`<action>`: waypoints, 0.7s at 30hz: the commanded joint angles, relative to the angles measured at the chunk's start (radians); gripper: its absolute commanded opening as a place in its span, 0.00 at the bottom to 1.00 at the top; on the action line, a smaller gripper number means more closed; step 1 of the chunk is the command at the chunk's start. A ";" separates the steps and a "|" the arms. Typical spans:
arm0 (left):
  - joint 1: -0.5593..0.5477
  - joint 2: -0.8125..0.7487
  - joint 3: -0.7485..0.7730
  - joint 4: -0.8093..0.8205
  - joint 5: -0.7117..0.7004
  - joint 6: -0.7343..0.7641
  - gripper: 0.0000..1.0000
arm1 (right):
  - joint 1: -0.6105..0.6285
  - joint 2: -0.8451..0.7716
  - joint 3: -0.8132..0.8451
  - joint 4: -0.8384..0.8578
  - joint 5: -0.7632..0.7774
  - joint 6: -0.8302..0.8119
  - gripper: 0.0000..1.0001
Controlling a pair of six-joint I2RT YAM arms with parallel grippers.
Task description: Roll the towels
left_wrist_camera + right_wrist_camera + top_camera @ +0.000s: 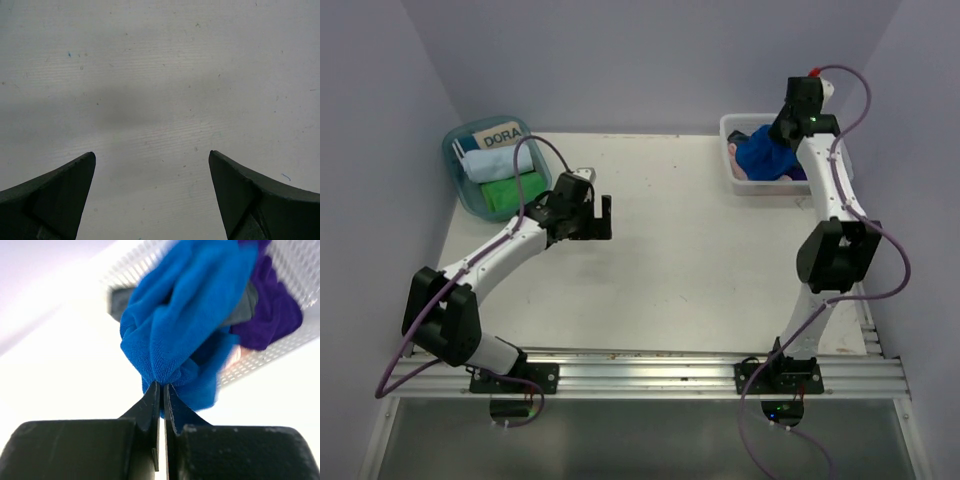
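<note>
My right gripper point(161, 386) is shut on a royal blue towel point(185, 315) and holds it bunched above the white mesh basket point(295, 347). In the top view the blue towel point(763, 155) hangs over the basket point(732, 128) at the back right, with my right gripper point(783, 132) on it. A purple towel point(272, 315), a grey one point(120, 299) and a pink one point(744, 170) lie in the basket. My left gripper point(605, 216) is open and empty over bare table left of centre; its fingers point(60, 192) frame the tabletop.
A blue-green bin point(455, 170) at the back left holds a rolled light blue towel point(498, 163), a rolled green towel point(515, 192) and a card reading DORA point(502, 139). Walls stand close on three sides. An aluminium rail point(650, 372) runs along the near edge.
</note>
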 commanded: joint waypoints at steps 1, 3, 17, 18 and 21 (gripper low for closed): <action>-0.004 -0.040 0.075 -0.019 -0.015 0.013 1.00 | -0.001 -0.190 0.031 0.069 -0.024 -0.013 0.00; -0.004 -0.040 0.091 -0.029 -0.016 0.019 0.99 | 0.001 -0.232 0.058 0.072 -0.050 -0.016 0.00; -0.002 -0.046 0.242 -0.080 -0.091 0.058 1.00 | 0.024 -0.479 0.152 0.103 -0.351 -0.019 0.00; -0.001 -0.042 0.250 -0.082 -0.098 0.062 1.00 | 0.031 -0.485 0.149 0.101 -0.349 -0.024 0.00; 0.001 -0.017 0.270 -0.077 -0.093 0.074 1.00 | 0.031 -0.490 0.118 0.106 -0.303 -0.042 0.00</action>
